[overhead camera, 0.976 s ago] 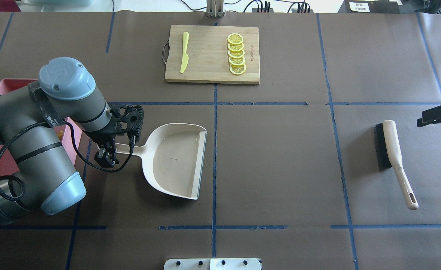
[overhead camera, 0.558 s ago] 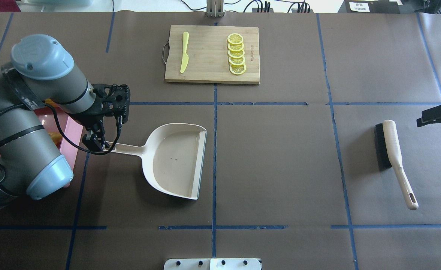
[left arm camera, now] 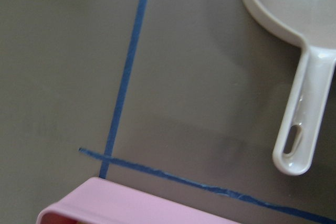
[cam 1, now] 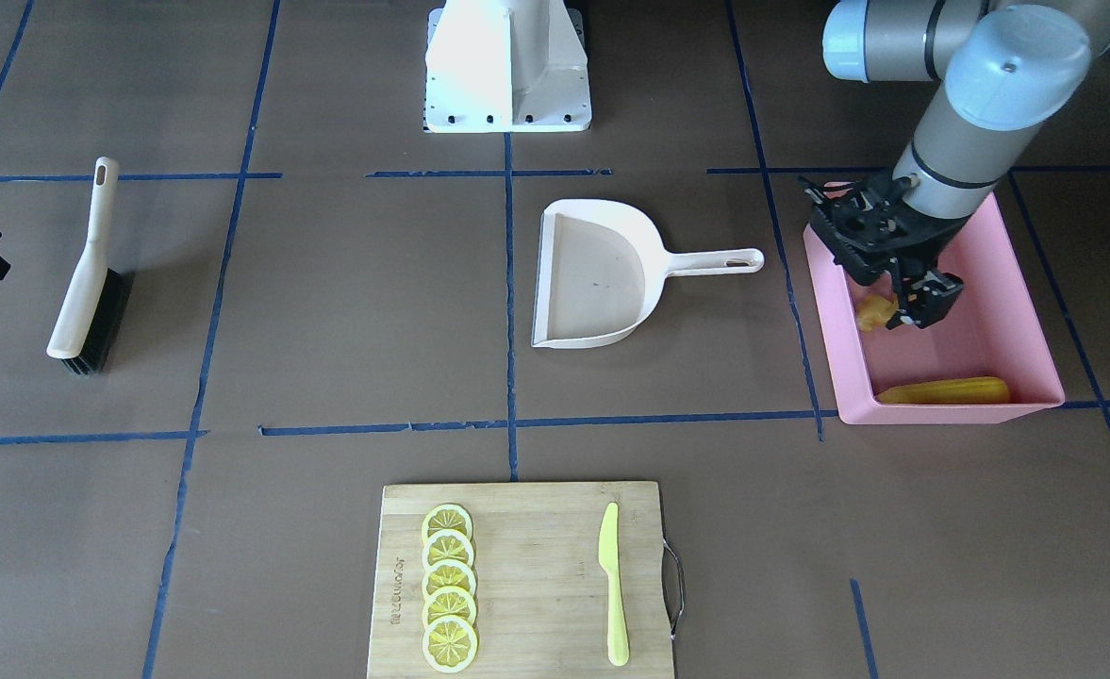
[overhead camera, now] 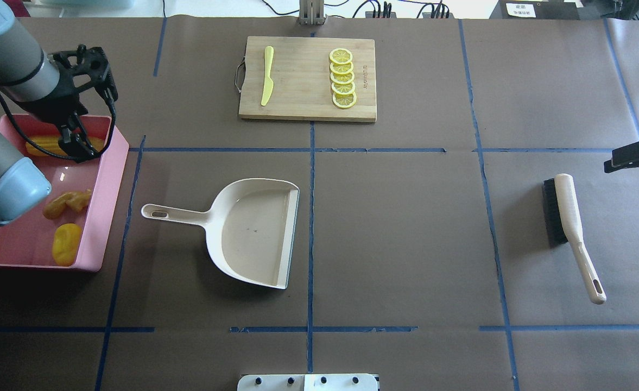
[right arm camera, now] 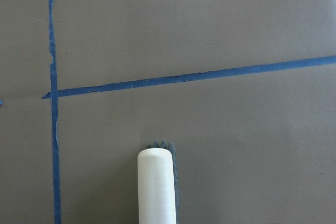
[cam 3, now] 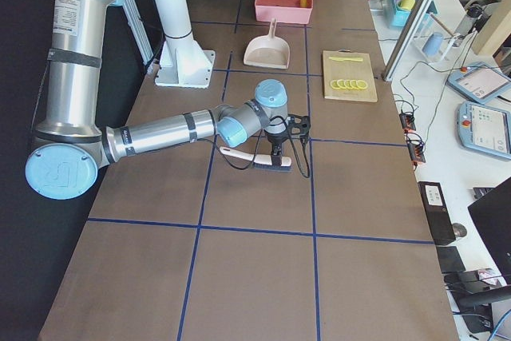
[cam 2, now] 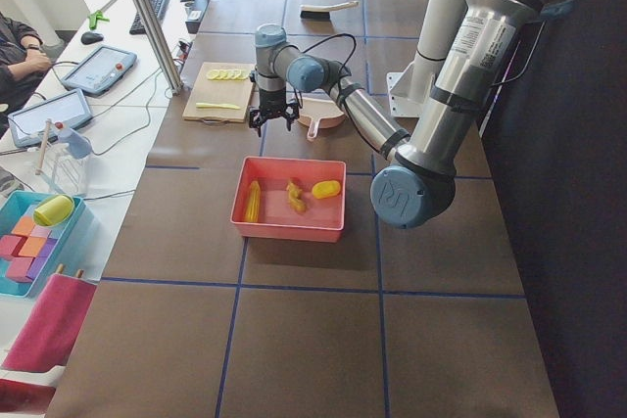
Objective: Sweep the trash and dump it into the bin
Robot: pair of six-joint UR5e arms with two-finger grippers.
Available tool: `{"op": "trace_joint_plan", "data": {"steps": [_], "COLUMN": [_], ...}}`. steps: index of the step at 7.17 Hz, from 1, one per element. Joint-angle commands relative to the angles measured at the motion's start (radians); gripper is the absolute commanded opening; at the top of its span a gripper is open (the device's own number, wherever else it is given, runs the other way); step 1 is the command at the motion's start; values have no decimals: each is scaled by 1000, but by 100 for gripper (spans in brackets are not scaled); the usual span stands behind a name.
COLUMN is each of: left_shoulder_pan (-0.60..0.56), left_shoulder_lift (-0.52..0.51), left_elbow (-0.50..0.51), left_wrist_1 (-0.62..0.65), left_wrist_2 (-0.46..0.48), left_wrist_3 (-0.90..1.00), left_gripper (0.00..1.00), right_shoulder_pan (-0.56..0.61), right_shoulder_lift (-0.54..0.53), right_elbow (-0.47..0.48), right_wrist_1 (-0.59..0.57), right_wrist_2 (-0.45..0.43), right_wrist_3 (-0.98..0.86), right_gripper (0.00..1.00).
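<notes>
We're looking at a table (overhead camera: pixel 406 244) covered w/ matte brown paper and crossed by blue tape lines. At the robot's left the bin (overhead camera: pixel 114 184) is sitting on it: smooth, glossy pink plastic, rectangular, shallow, w/ sloped walls. All 3 trash pieces are lying inside it. The ribbed corn cob (cam 1: pixel 943 390) is lying along the end wall farthest from the robot. The knobbly ginger root (overhead camera: pixel 68 202) is lying mid-bin, and the smooth oval lump (overhead camera: pixel 65 244) is resting at the end nearest the robot.

The left gripper (cam 1: pixel 922 302) is hanging raised over the bin, fingers spread and holding nothing, clear of all 3 pieces.

A beige plastic dustpan (overhead camera: pixel 254 233) is lying just beside the bin, handle toward it. Further off, a wooden cutting board (overhead camera: pixel 303 81) is carrying lemon slices (overhead camera: pixel 343 79) in an overlapping row and a yellow-green knife (overhead camera: pixel 267 76). The board's edge is bearing small engraved lettering, too small to read.

The right gripper (overhead camera: pixel 618 161) is showing only partly, near a brush (overhead camera: pixel 566 217) w/ a cream handle and black bristles. Its fingers are spread wide, holding nothing.
</notes>
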Motion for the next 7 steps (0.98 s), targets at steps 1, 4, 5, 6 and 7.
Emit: {"op": "trace_joint_plan", "data": {"steps": [1, 4, 5, 6, 7], "left_shoulder_pan": [-191, -453, -456, -485, -511], "left_shoulder_lift": [54, 96, 116, 130, 133], "left_elbow": [33, 111, 159, 203, 269], "left_wrist_1": [146, 193, 181, 117, 98], "left_wrist_2": [-9, -59, -102, -131, -176], "left_wrist_3": [-95, -31, -31, -41, -48], "left_gripper": [100, 100, 100, 100, 100], "right_shoulder_pan": [18, 32, 31, 34, 55], "right_shoulder_lift": [18, 35, 61, 66, 64], "right_elbow": [-5, -14, -26, -39, -51], "right_wrist_1": [1, -4, -4, -4, -7], "right_wrist_2": [-3, 3, 8, 8, 14], "right_wrist_3": [8, -4, -4, -4, -15], "right_gripper": [100, 100, 100, 100, 100]}}
